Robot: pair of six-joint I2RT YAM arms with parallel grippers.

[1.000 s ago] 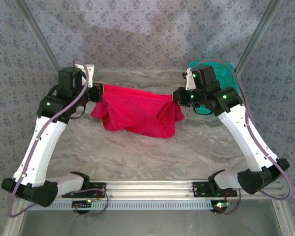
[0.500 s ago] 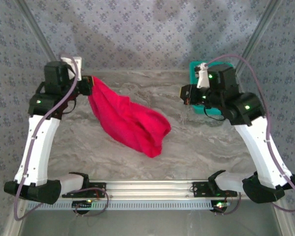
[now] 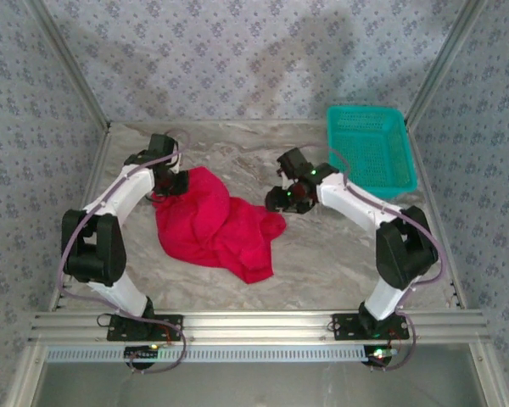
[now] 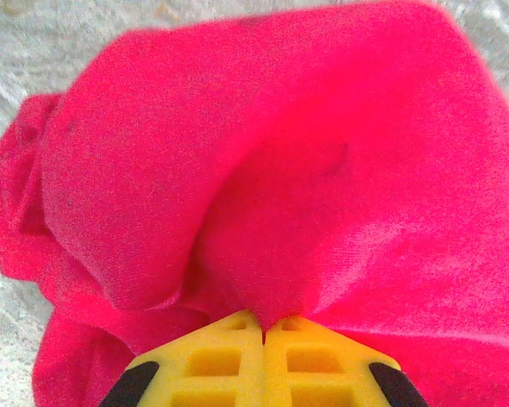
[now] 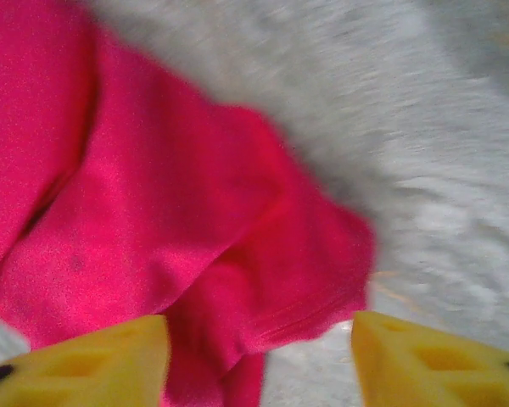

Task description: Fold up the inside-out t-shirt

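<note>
the t-shirt (image 3: 212,225) lies in a heap on the bench (image 3: 339,254), a little left of the middle. the left pincer (image 3: 171,182) is at its far left edge, touching the cloth. the right pincer (image 3: 282,197) is at its right end. the basket (image 3: 369,148) stands in the far right corner, well apart from the t-shirt.

A teal mesh basket (image 3: 369,153) sits upright — far right on the marbled table (image 3: 322,263).
</note>
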